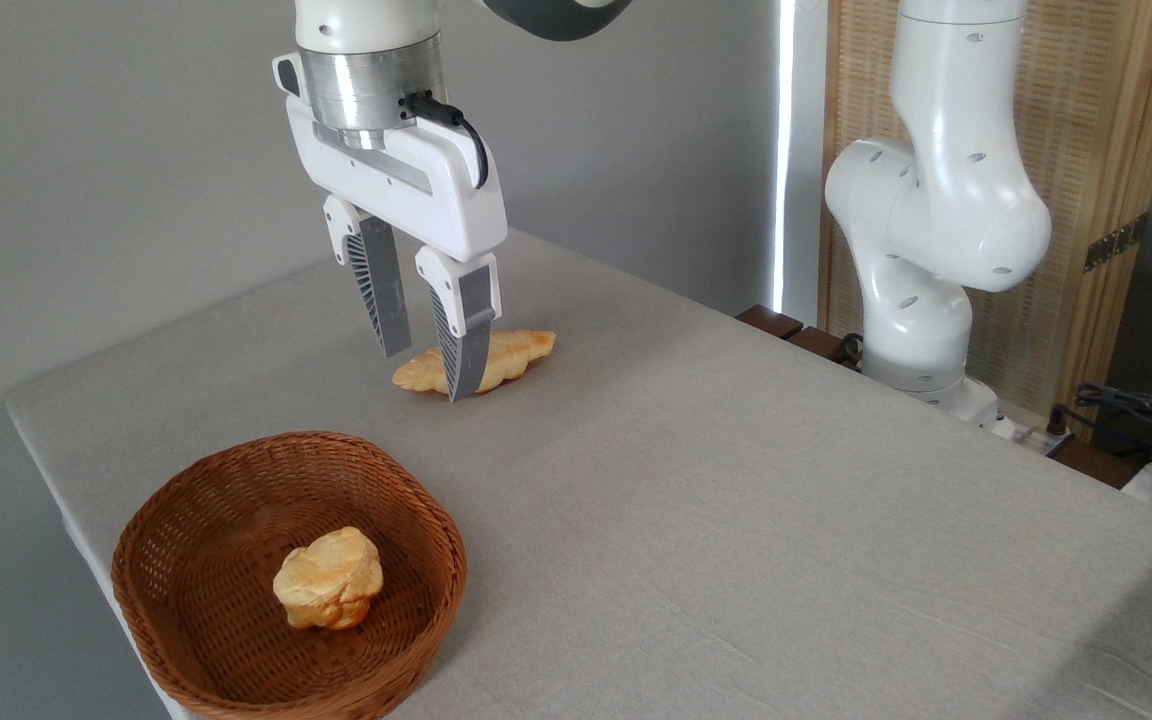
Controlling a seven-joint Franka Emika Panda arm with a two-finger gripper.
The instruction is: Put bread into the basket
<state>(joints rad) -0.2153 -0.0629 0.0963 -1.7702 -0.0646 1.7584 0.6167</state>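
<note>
Grey wall [116, 150], bright window strip [786, 150], wooden screen [1106, 120] at right.

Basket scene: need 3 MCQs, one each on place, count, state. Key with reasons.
1. Where does the braided loaf lie?
A. In the basket
B. On the table beyond the basket
C. Held in the air

2. How many bread pieces are in the basket?
A. None
B. One
C. Two

3. How is the gripper?
A. Open, fingers high above the table, clear of the basket
B. Shut on the loaf
C. Open above the basket

Key: 1 B, the loaf rests on the grey table behind the basket. 2 B, only the round bun sits inside. 3 A, a gap shows between the fingers, which hang high above the table, not yet closed on the loaf.
</note>
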